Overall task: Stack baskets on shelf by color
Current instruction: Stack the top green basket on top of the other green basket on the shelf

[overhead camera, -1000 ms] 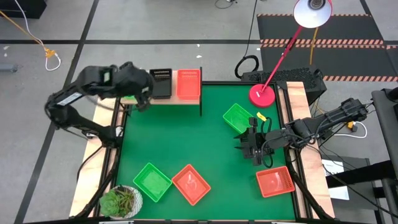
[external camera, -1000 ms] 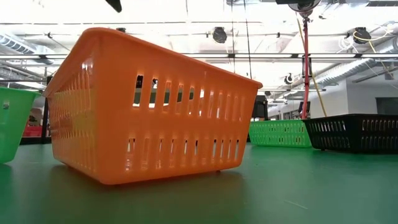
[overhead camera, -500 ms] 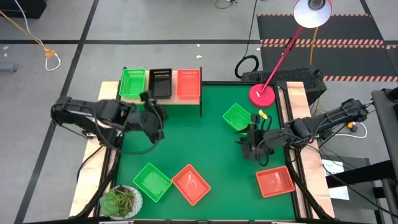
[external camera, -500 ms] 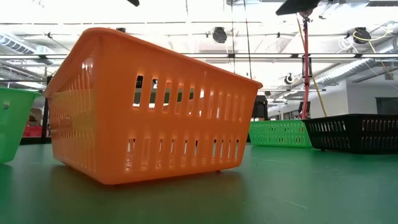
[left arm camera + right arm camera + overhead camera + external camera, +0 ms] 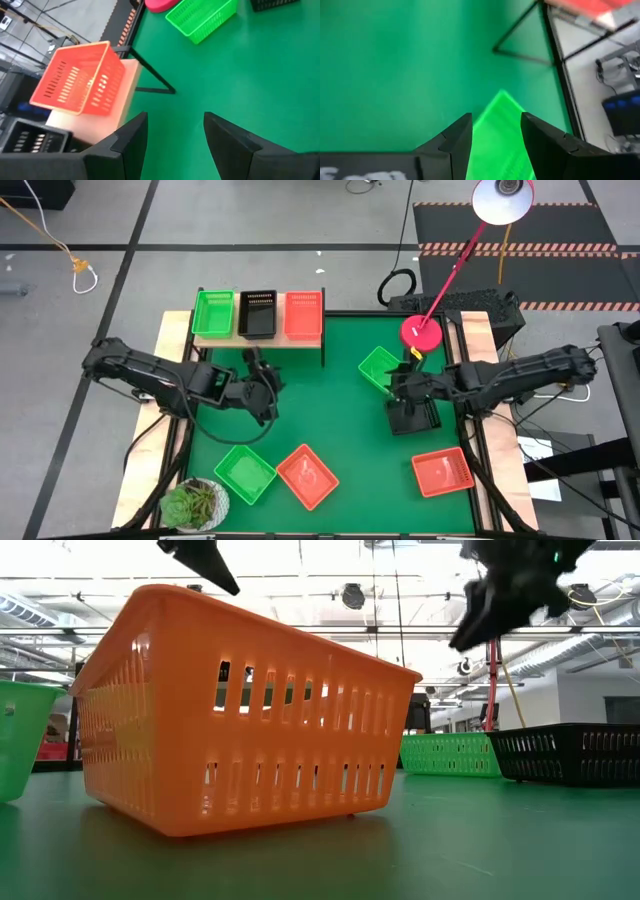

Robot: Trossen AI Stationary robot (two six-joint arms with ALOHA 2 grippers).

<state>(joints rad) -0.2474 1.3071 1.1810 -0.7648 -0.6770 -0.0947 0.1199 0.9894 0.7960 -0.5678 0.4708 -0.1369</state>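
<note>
The wooden shelf [image 5: 258, 338] at the table's far left carries a green basket [image 5: 213, 313], a black one [image 5: 258, 313] and a red one [image 5: 303, 315], each resting on its base. On the mat lie a green basket [image 5: 382, 368], a black one [image 5: 410, 418], a red one [image 5: 441, 471], another green one [image 5: 244, 472] and another red one [image 5: 307, 476]. My left gripper [image 5: 264, 387] hangs open over the bare mat in front of the shelf [image 5: 127, 85]. My right gripper [image 5: 393, 385] is open above the mid-table green basket [image 5: 502, 140].
A potted plant [image 5: 195, 505] stands at the near left corner. A red desk lamp's base [image 5: 421, 332] sits at the far right corner, just behind the green basket. Pale wooden rails [image 5: 478, 340] line both sides. Open mat lies in the table's middle.
My left gripper has drawn back from the shelf toward the near edge and the table's middle, and the green basket now stands on the shelf's left end. My right gripper has moved from over the black basket toward the far edge, to the green basket.
</note>
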